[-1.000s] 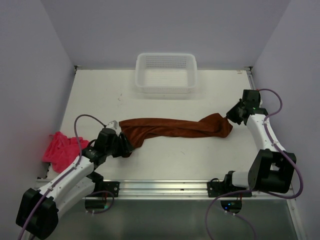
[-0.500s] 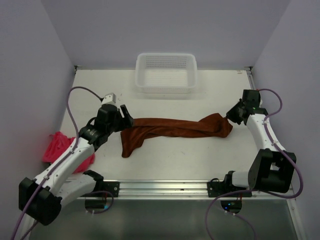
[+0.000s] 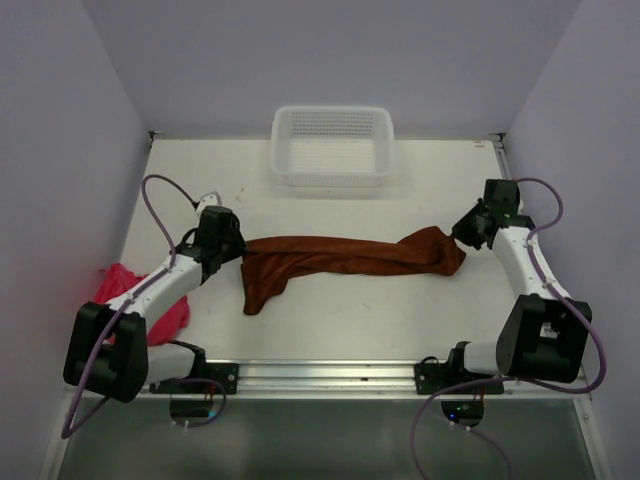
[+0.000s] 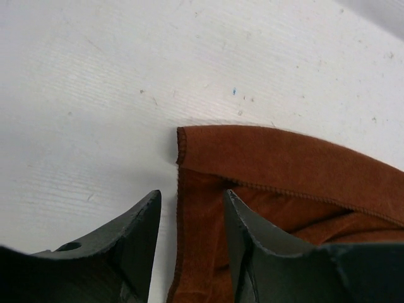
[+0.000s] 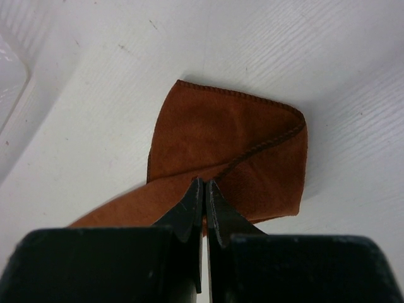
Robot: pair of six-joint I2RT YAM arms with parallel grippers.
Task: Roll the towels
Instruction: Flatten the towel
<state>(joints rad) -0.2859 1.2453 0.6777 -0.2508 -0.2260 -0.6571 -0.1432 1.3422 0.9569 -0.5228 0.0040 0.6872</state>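
Two towels are yours to roll, and neither shows a single turn yet. The rust-brown towel point(image 3: 345, 258) lies stretched in a long, bunched band across the middle of the table point(image 3: 350, 325), running from left to right, with one loose flap hanging toward the near edge at its left end. Your right gripper point(image 5: 203, 189) has its jaws pressed together, pinching the towel's right end. Your left gripper point(image 4: 189, 205) stands with its jaws apart, straddling the hemmed left corner without clamping it. The bright pink towel point(image 3: 125, 290) sits crumpled at the left edge of the table, partly under the left arm and untouched. The white mesh basket point(image 3: 330, 180) waits at the middle of the far edge. By my judgement you are at the spreading stage: the brown towel needs flattening before any rolling, and the pink one comes after.
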